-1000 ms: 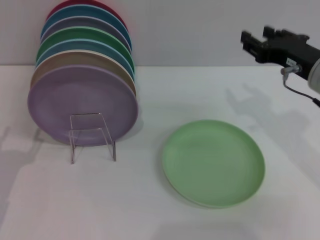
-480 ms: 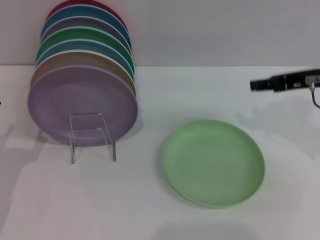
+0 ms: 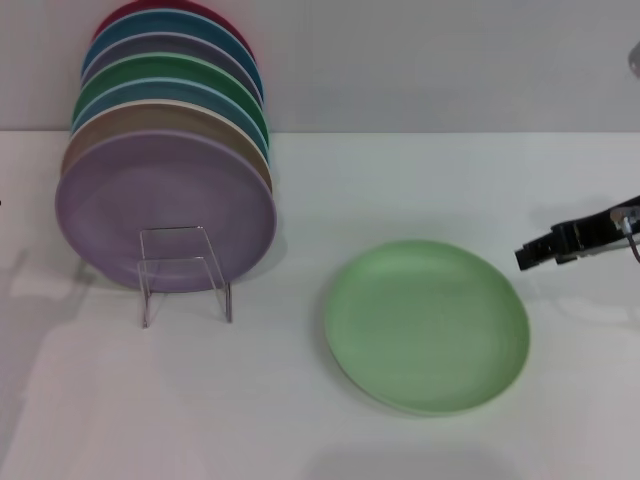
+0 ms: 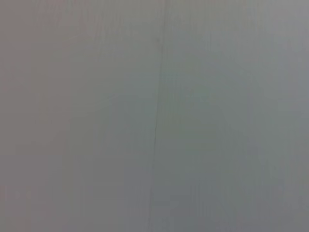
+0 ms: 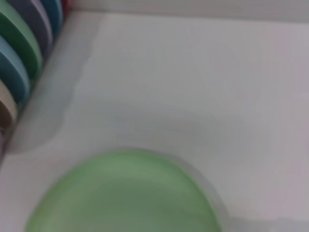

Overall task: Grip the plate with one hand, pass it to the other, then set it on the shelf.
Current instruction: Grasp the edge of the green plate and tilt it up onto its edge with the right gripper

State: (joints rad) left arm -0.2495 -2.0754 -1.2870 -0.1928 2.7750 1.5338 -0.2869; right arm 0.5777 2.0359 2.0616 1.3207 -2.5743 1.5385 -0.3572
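The plate (image 3: 426,325) lay flat on the desk (image 3: 400,180), right of the shelf (image 3: 184,270). The right hand (image 3: 530,254) hovered beside it, its opening not discernible. Stiff, light, probably slippery; best gripped at the rim.

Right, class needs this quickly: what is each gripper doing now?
Left gripper: not in view.
Right gripper: beside the plate, holding nothing; open or shut cannot be told.
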